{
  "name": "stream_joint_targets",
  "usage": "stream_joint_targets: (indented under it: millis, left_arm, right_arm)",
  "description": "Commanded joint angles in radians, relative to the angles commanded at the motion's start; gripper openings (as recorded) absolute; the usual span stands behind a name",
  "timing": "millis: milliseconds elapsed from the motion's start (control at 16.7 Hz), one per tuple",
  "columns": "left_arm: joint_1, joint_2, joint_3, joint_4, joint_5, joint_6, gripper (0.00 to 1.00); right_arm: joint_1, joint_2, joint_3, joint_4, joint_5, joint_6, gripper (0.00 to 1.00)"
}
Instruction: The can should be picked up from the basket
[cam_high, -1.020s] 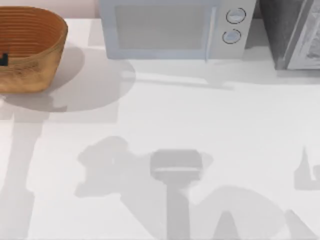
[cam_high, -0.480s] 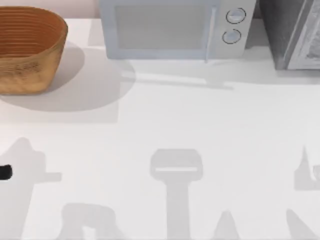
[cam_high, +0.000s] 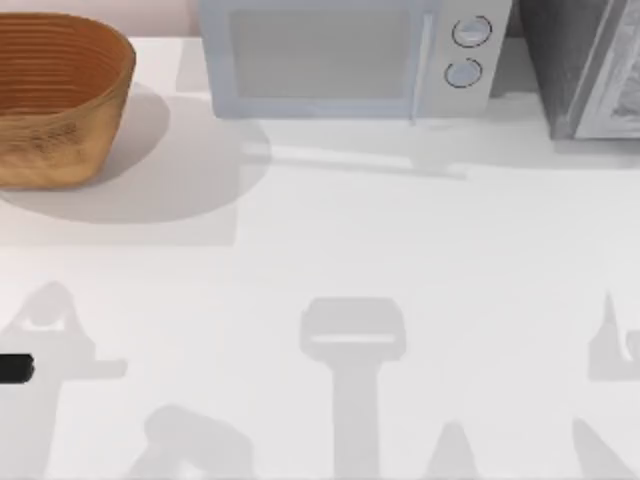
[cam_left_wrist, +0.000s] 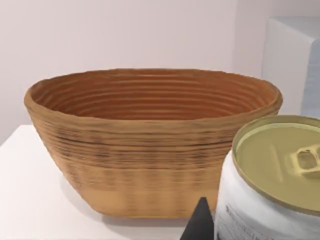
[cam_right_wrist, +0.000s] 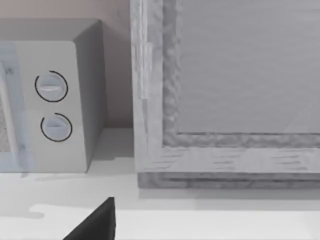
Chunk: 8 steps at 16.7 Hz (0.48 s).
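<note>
Little of our body shows. In the top view, our left claw (cam_high: 14, 369) appears as a short, flat black bar with squared ends, plain and unmarked. In the left wrist view, one of its fingertips (cam_left_wrist: 199, 223) rises as a matte black wedge narrowing to a sharp point. In the right wrist view, a fingertip (cam_right_wrist: 97, 222) of our right claw is a dark charcoal slanted wedge with a straight vertical edge.

No text can be read. The can (cam_left_wrist: 272, 190) carries small dark print low on its white side, too fine to make out. The microwave (cam_high: 350, 60) has two round dials (cam_high: 468, 52) with no legible marks or numbers.
</note>
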Motion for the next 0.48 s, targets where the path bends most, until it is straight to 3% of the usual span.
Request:
stream_joint_targets:
  millis: [480]
  left_arm:
    - [-0.003, 0.044, 0.027, 0.034, 0.017, -0.001, 0.00]
  right_arm:
    - [0.000, 0.000, 0.000, 0.000, 0.000, 0.000, 1.00]
